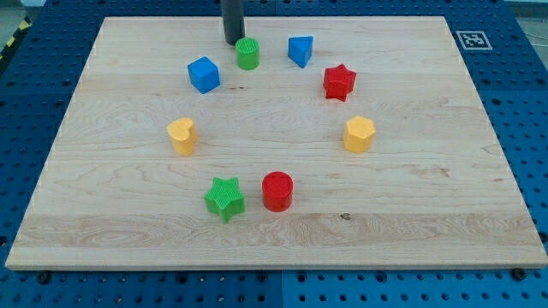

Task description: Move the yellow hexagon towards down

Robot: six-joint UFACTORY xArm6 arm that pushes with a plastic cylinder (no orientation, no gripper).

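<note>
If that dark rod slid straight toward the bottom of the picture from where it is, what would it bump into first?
Probably the green cylinder. My tip sits just left of the green cylinder; going straight down it likely clips the cylinder's left edge.

Yellow hexagon (360, 134), yellow heart (181, 135), red star (339, 82), pale wood-grain board (411, 222).

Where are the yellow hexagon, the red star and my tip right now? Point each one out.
yellow hexagon (360, 133): camera view, on its top face, at the view's right.
red star (339, 81): camera view, centre of its top face.
my tip (232, 42): camera view, the rod's very end, just left of the green cylinder (247, 52).
</note>
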